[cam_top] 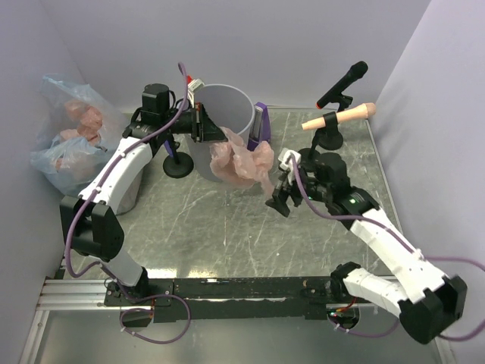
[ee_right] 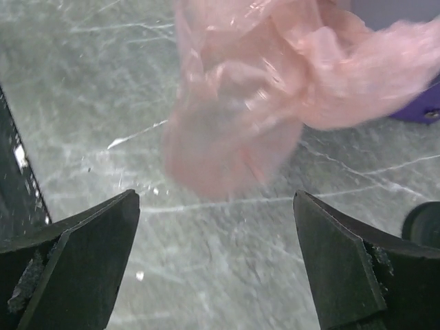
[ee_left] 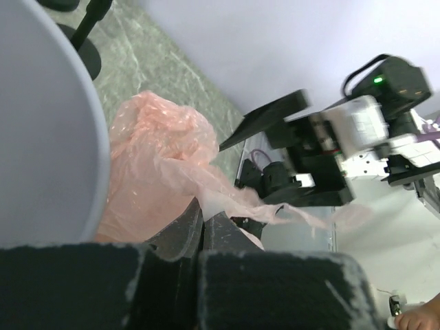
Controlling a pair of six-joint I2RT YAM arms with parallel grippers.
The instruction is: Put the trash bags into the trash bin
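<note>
The grey trash bin stands at the back middle of the table. My left gripper is beside its front rim and is shut on a thin pink trash bag, which hangs down outside the bin's front wall. In the left wrist view the closed fingers pinch a fold of the bag next to the bin wall. My right gripper is open and empty, just right of the hanging bag. In the right wrist view the bag hangs ahead of the wide-open gripper.
A clear sack of more pink bags leans against the left wall. A small purple box stands right of the bin. Microphone stands are at the back right, and a black stand base is left of the bin.
</note>
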